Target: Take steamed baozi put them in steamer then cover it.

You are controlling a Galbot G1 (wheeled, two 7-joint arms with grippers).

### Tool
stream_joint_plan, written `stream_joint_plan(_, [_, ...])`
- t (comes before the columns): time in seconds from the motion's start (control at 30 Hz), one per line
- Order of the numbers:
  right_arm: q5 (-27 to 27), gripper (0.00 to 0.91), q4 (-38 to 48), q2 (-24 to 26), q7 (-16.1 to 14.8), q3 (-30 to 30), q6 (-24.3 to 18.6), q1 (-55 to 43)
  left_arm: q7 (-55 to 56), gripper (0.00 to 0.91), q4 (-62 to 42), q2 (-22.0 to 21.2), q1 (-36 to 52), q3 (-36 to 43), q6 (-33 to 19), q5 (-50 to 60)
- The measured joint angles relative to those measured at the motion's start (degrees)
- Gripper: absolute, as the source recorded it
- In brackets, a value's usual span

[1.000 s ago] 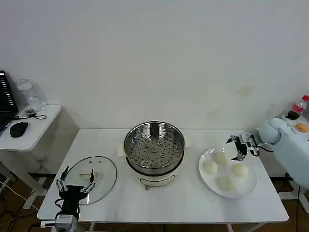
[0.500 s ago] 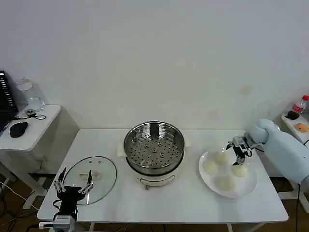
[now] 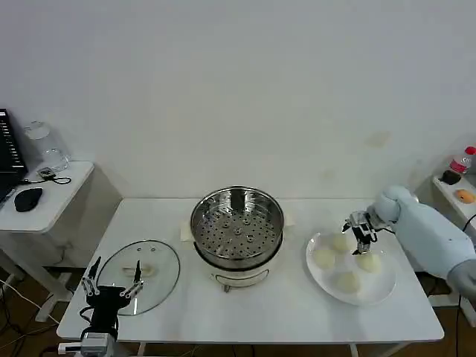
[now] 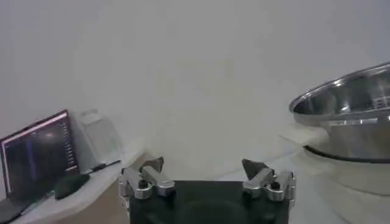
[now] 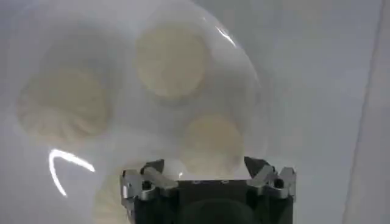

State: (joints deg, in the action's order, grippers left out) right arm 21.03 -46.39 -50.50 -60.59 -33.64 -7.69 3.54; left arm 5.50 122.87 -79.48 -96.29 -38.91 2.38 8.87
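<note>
On the side table at the far left, a dark monitor (image 3: pixel 7 149), a black mouse (image 3: pixel 29 199) and a clear jar (image 3: pixel 43 145) are seen. The white table (image 3: pixel 245 312) carries everything else.

At about 8 o'clock from the steamer, the cover (image 3: pixel 139 272) lies flat on the table, its pale handle facing up. The left gripper (image 3: pixel 113 286) is held at the cover's near edge, at roughly 8 o'clock of the lid, with its fingers spread wide and nothing between them; the same wide spread is shown in the left wrist view (image 4: pixel 207 173), where the steamer's steel wall (image 4: pixel 356 115) is seen off to one side.

The steamer (image 3: pixel 237 230) stands at the middle of the table, uncovered, its perforated tray bare on the white base.

At 3 o'clock from the steamer, a white plate (image 3: pixel 381 291) holds the four steamed baozi (image 3: pixel 324 258). The right gripper (image 3: pixel 364 236) is poised over the far part of the plate, between the bun at 12 o'clock and the bun at 3 o'clock. In the right wrist view its fingers (image 5: pixel 152 172) are seen parted wide, straddling one bun (image 5: pixel 210 145) without closing on it.

At the right edge, a small bottle (image 3: pixel 462 161) stands on a shelf.
</note>
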Motion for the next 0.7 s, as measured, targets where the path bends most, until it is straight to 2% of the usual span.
stream_joint_plan(0.07, [0.0, 0.776, 0.2, -0.1, 0.1, -0.2, 0.0, 0.0, 0.0, 0.907, 0.0, -0.1, -0.1, 0.0, -0.2, 0.0])
stream_joint_plan(0.2, [0.1, 0.766, 0.4, -0.3, 0.3, -0.2, -0.1, 0.1, 0.1, 0.907, 0.0, -0.3, -0.1, 0.1, -0.4, 0.2])
stream_joint_plan(0.27, [0.0, 0.705, 0.3, -0.2, 0.3, -0.2, 0.0, 0.1, 0.1, 0.907, 0.0, -0.4, -0.2, 0.2, -0.6, 0.4])
stream_joint_plan(0.3, [-0.1, 0.705, 0.2, -0.2, 0.3, -0.3, 0.0, 0.1, 0.0, 0.907, 0.0, -0.5, -0.2, 0.3, -0.6, 0.5])
stream_joint_plan(0.33, [-0.1, 0.645, 0.2, -0.1, 0.3, -0.3, 0.0, 0.1, 0.0, 0.907, 0.0, -0.6, -0.3, 0.4, -0.7, 0.5])
stream_joint_plan(0.37, [-0.1, 0.635, 0.2, -0.1, 0.3, -0.3, 0.0, 0.1, 0.0, 0.907, 0.0, -0.6, -0.3, 0.5, -0.7, 0.6])
stream_joint_plan(0.7, [-1.1, 0.625, -1.0, 0.8, 0.1, -0.7, 0.0, -0.4, 0.1, 0.907, 1.0, -0.9, -0.6, 1.0, -0.7, 0.7])
